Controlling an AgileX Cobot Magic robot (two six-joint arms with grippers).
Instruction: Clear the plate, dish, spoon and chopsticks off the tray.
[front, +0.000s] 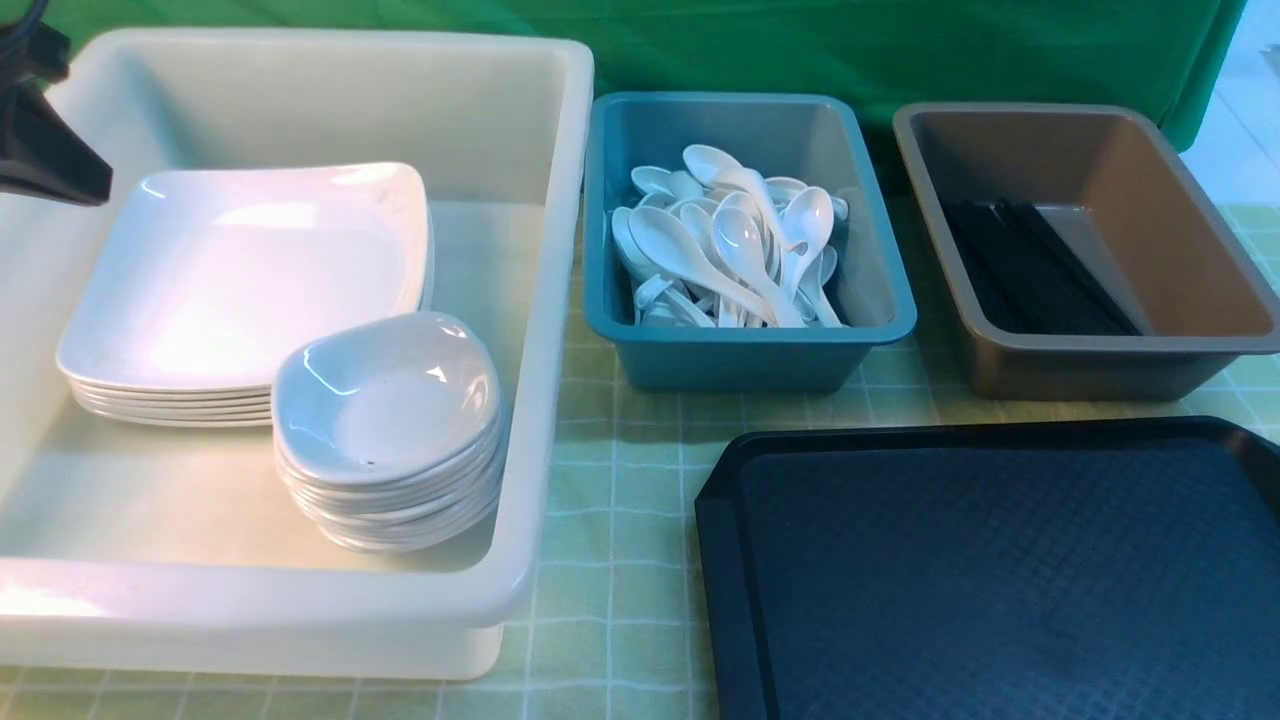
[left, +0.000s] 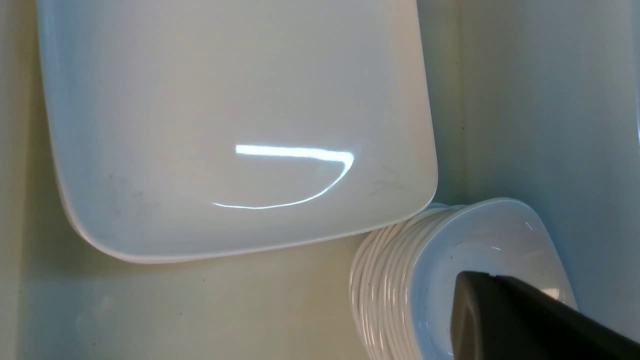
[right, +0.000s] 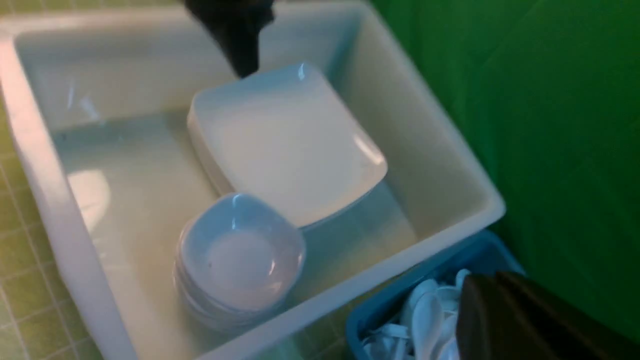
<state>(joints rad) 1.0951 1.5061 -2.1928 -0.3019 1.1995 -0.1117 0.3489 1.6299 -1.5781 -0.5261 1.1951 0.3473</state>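
The black tray (front: 990, 580) lies at the front right with nothing on it. A stack of white plates (front: 240, 270) and a stack of small white dishes (front: 385, 400) sit in the white tub. Several white spoons (front: 735, 250) fill the teal tub. Black chopsticks (front: 1035, 270) lie in the brown tub. My left gripper (front: 100, 190) hangs shut and holding nothing over the tub's far left, above the plates; in its wrist view its tip (left: 472, 277) is over the dish stack (left: 430, 280). My right gripper (right: 475, 295) is shut and holding nothing above the spoons (right: 425, 320), out of the front view.
The white tub (front: 560, 300) takes up the left half of the table. The teal tub (front: 750, 340) stands in the middle and the brown tub (front: 1180, 230) at the back right. A green checked cloth (front: 620, 560) covers the table, with a green backdrop behind.
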